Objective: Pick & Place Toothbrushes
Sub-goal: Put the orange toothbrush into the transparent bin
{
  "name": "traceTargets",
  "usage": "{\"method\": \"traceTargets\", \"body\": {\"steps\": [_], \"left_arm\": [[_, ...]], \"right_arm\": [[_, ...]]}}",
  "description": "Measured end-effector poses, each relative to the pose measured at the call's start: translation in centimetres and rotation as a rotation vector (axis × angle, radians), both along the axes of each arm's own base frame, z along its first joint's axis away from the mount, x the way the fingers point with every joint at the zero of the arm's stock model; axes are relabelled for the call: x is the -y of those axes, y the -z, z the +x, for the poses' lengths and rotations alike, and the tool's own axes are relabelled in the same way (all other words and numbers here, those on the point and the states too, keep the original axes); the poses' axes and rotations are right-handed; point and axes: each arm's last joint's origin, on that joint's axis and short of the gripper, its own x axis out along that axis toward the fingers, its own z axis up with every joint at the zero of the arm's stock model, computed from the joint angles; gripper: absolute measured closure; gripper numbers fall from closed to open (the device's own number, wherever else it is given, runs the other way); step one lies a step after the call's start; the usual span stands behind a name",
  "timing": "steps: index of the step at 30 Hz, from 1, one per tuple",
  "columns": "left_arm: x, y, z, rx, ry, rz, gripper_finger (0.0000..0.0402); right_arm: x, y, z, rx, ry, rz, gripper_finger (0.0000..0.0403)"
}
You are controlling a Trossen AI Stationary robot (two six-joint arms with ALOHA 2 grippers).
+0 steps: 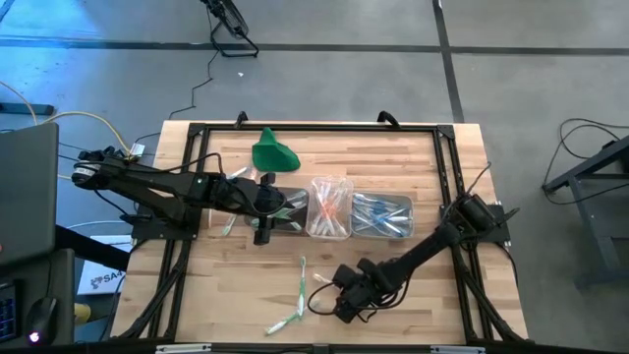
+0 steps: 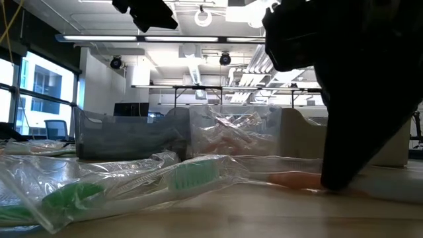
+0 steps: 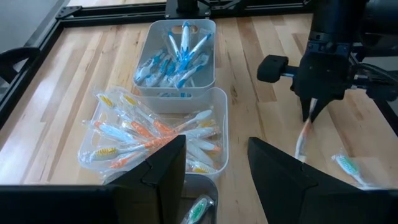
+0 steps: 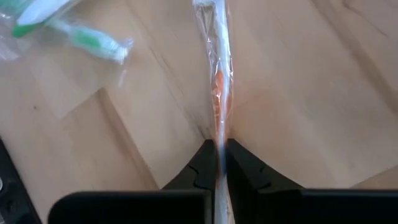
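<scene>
Table [image 1: 413, 157]: wooden top, black frame along its edges.

Tubs: three clear tubs are set in a row at the table's middle. The blue tub [image 3: 180, 53] is filled with blue brushes, the orange tub [image 3: 155, 134] with orange ones; the third tub [image 1: 287, 208], with green brushes, is partly covered by the left arm.

Right gripper [image 4: 221, 163]: lowered to the table near the front edge, fingers pressed together on a wrapped orange toothbrush [image 4: 219, 87], which lies flat on the wood.

Left gripper [image 3: 214, 171]: held above the green tub, fingers spread apart, nothing between them.

Loose stock: two wrapped green brushes [image 1: 295, 295] are left on the table near the front edge, beside the right gripper.

Green lump [image 1: 272, 152]: placed near the back edge, behind the tubs.
</scene>
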Motion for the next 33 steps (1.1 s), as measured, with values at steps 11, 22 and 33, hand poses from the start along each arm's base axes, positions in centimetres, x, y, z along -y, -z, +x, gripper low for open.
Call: {"method": "traceTargets", "body": {"steps": [11,22,33], "left_arm": [[0.0,-0.1,0.0,0.01,-0.001,-0.001,0.0234],[0.0,-0.1,0.0,0.008,-0.004,0.0,0.0234],[0.0,-0.1,0.0,0.008,-0.003,0.0,0.0234]], "right_arm": [[0.2,-2.2,-0.4,0.063,-0.035,-0.028,0.0395],[2.4,-8.2,-2.0,0.207,0.041,-0.177,0.0395],[6.3,-10.8,-1.6,0.274,0.153,-0.331,0.0395]]}}
